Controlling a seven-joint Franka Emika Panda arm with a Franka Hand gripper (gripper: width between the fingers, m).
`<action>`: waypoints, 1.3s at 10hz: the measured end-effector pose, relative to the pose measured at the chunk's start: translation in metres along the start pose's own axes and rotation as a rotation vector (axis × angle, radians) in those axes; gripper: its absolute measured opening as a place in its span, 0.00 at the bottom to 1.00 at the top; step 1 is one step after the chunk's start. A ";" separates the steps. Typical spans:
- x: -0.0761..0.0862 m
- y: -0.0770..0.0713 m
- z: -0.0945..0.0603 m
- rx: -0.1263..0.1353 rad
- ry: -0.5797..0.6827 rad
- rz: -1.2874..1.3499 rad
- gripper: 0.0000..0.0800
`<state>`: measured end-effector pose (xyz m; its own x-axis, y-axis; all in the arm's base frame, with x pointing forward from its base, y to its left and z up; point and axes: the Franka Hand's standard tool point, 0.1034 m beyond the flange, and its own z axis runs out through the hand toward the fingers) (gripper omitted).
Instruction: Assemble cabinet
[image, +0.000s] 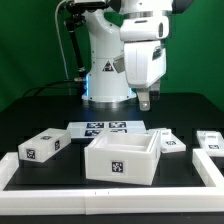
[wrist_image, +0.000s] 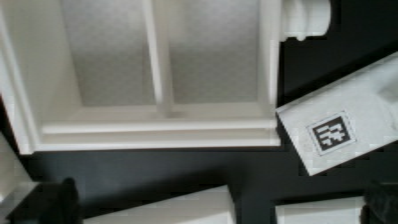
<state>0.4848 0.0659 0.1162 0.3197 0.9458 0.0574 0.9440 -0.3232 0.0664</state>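
The cabinet (image: 122, 158) is a large white open box with one marker tag on its near face; it stands on the black table at front centre. In the wrist view its inside (wrist_image: 151, 70) shows from above, with a divider down the middle. My gripper (image: 145, 99) hangs in the air behind the cabinet, on the exterior view's right, touching nothing. In the wrist view the gripper (wrist_image: 214, 208) is open and empty, with dark fingertips (wrist_image: 43, 203) far apart at the frame's edges.
The marker board (image: 100, 127) lies behind the cabinet. A white block (image: 45, 146) lies on the exterior view's left. Two more (image: 170, 143) (image: 210, 140) lie on its right; one shows in the wrist view (wrist_image: 338, 125). A white border rail (image: 100, 190) runs along the front.
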 end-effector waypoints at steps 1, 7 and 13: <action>0.000 0.000 0.000 0.001 0.000 0.000 1.00; -0.011 -0.029 0.046 0.011 0.015 -0.004 1.00; -0.019 -0.045 0.090 0.061 0.014 0.014 1.00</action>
<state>0.4437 0.0658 0.0229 0.3319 0.9406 0.0718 0.9429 -0.3331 0.0051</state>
